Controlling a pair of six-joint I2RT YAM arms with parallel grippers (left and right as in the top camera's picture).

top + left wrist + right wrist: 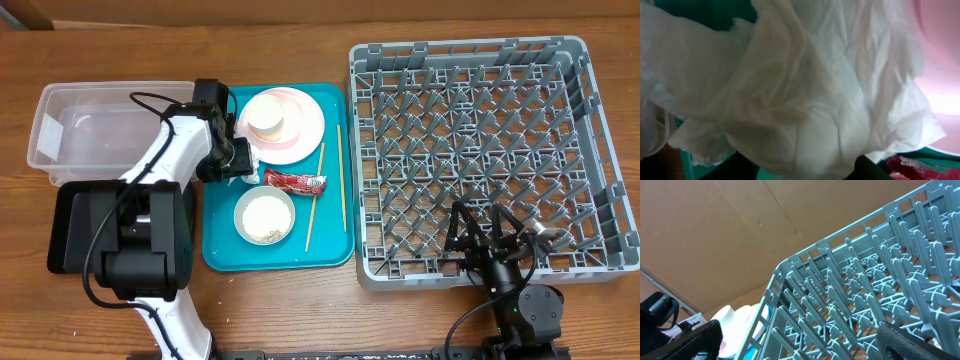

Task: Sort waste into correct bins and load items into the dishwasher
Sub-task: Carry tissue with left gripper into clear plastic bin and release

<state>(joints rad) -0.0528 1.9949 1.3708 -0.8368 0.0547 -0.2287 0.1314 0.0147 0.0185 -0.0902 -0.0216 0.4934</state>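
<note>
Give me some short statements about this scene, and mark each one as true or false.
1. The dish rack holds no dishes. True.
2. The cream cup stands on the pink plate. True.
3. The red wrapper lies inside the dish rack. False: it lies on the teal tray.
4. The right gripper holds the cream cup. False: it is open and empty, at the rack's near edge.
5. The white napkin fills the left wrist view. True.
</note>
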